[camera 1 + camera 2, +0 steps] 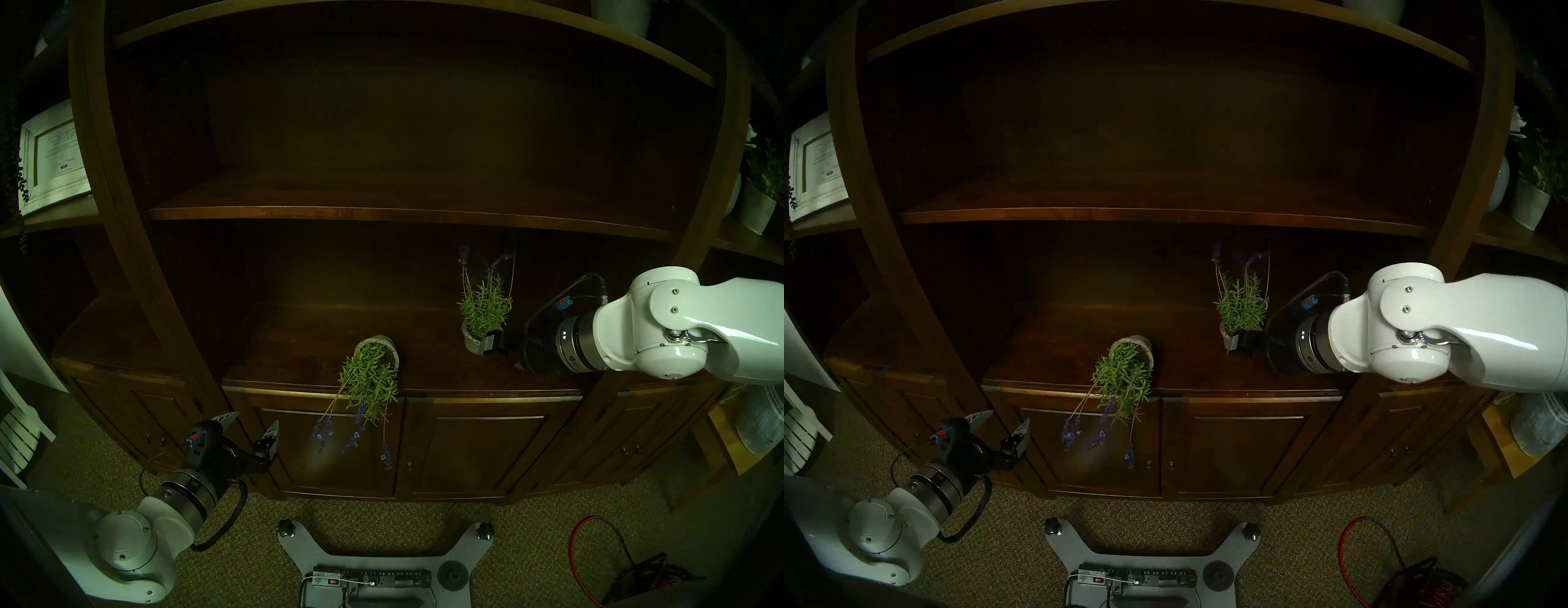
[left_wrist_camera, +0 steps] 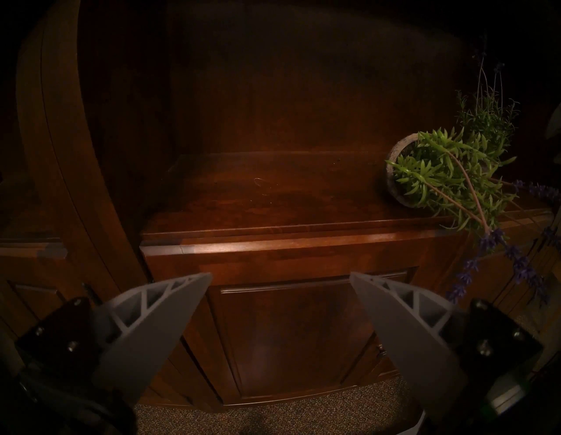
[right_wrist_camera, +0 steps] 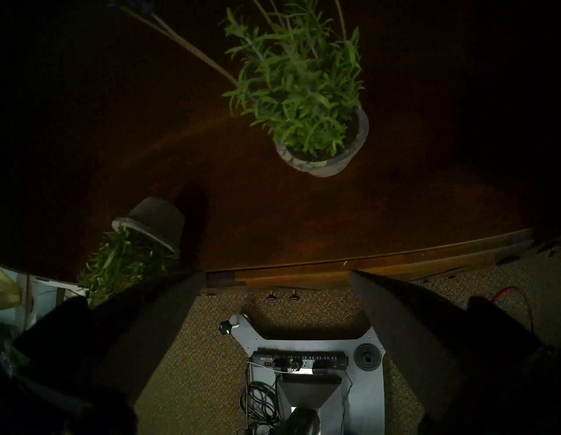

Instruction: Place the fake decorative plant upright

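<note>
The dark brown wooden cabinet ledge carries two items. A potted artificial lavender plant in a small grey stone-look pot stands upright toward the ledge's right, set back from the front edge. A second artificial lavender plant in a matching grey pot lies on its side near the middle, its foliage and purple flower stems overhanging the front edge.

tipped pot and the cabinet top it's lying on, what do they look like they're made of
The tipped pot looks like grey cement or stone with a rough matte finish: mottled, dull, no shine. It could be painted resin. Its leaves look plastic, being uniformly bright green and stiff. The cabinet top looks like dark stained wood with a semi-gloss varnish: grain shows and the front edge catches light.
</note>
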You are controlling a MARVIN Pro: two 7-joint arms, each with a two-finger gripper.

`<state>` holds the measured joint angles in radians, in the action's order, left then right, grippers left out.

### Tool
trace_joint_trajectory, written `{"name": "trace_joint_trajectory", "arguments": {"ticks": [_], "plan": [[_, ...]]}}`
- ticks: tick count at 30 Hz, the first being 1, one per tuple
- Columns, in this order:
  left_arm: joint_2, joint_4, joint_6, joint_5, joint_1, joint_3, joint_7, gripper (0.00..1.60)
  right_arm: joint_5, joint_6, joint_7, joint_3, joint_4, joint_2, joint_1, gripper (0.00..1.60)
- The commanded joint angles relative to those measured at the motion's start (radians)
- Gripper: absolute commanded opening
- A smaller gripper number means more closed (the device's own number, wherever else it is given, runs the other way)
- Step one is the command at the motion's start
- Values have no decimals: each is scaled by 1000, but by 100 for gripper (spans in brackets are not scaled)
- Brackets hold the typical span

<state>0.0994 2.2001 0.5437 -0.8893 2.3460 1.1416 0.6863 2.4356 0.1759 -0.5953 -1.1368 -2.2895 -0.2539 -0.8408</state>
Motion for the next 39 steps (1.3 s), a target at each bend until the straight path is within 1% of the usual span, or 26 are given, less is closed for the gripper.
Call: {"name": "trace_joint_trajectory", "arguments": {"ticks": [1, 6, 16, 19, 23, 25, 28, 32, 34, 39], "plan": [[1, 6, 3, 2, -9, 8, -1, 160, -43, 29, -33, -2, -66, 69, -67, 160], [1, 6, 3, 2, -9, 8, -1, 160, -76, 57, -67, -24, -82, 97, -74, 160], [1, 6, 2, 2, -10, 7, -1, 160, -131, 99, -106, -48, -47, 121, -96, 160], [1, 6, 2, 2, -10, 7, -1, 160, -156, 121, -114, -60, -18, 128, -100, 160], [1, 5, 2, 2, -10, 7, -1, 160, -167, 132, -110, -68, 5, 132, -102, 160], [1, 5, 2, 2, -10, 7, -1, 160, -179, 143, -103, -77, 37, 137, -103, 160], [1, 5, 2, 2, -10, 6, -1, 160, -188, 151, -94, -84, 56, 139, -103, 160], [1, 5, 1, 2, -10, 6, -1, 160, -200, 167, -72, -91, 85, 143, -107, 160], [1, 5, 1, 2, -10, 6, -1, 160, -210, 180, -47, -94, 100, 146, -113, 160], [1, 5, 1, 2, -10, 6, -1, 160, -223, 199, -12, -97, 112, 149, -119, 160]]}}
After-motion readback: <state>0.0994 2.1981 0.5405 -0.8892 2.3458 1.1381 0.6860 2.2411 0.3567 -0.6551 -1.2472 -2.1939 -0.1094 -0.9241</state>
